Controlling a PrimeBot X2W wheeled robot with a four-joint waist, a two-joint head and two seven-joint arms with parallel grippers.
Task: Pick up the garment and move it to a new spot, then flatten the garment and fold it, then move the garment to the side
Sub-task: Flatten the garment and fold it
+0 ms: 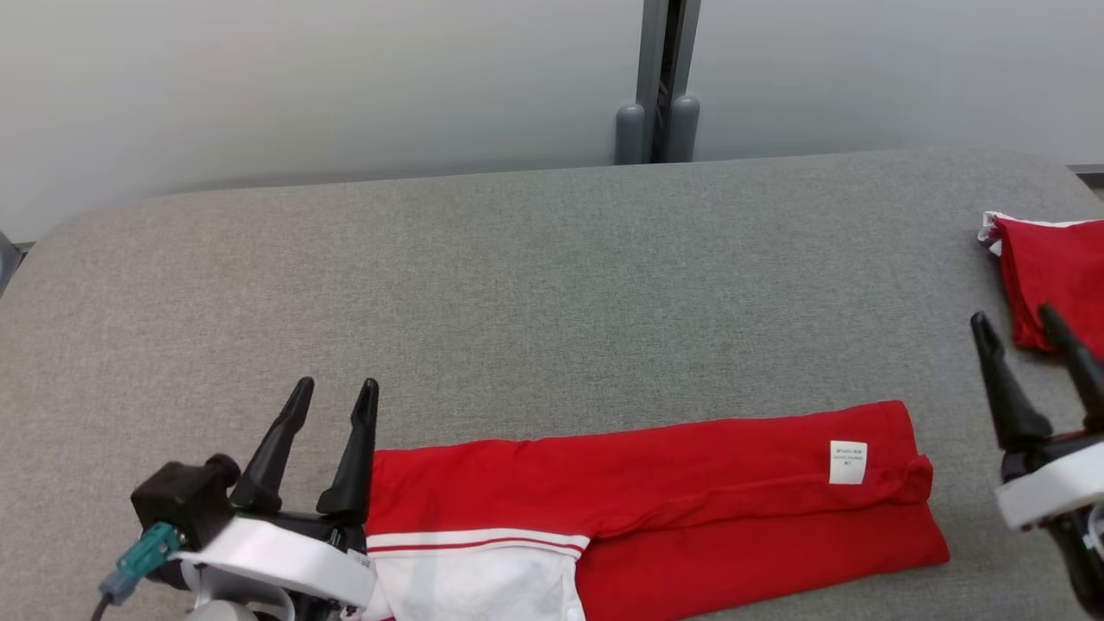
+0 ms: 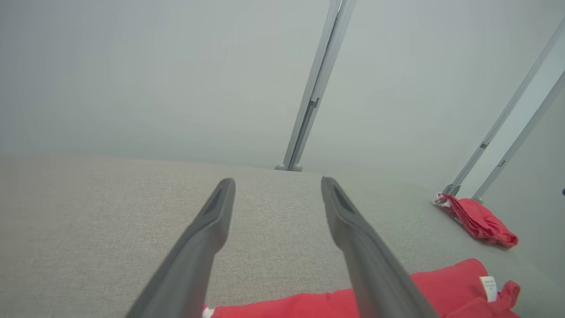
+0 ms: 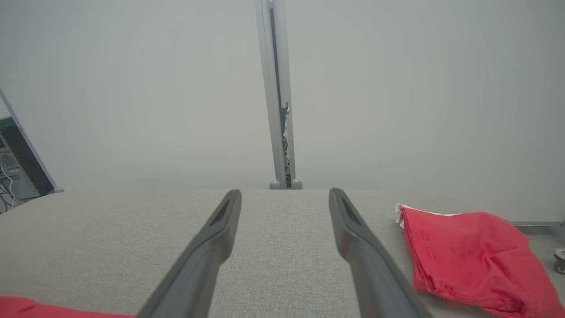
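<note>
A red garment [image 1: 673,492] with a white striped part and a small white label lies folded into a long band near the front edge of the grey table [image 1: 535,276]. My left gripper [image 1: 336,395] stands open just past the band's left end, holding nothing. At the far right my right gripper [image 1: 1018,321] is open too, a little beyond the band's right end. In the left wrist view the garment [image 2: 454,287] shows low at the right, beside my left gripper [image 2: 278,181]. The right wrist view has my right gripper [image 3: 284,194] over bare table.
A second folded red garment [image 1: 1048,267] lies at the table's right edge, close behind my right gripper; it appears again as a red garment [image 3: 468,251] in the right wrist view. A pale wall with a grey post [image 1: 660,86] runs behind the table.
</note>
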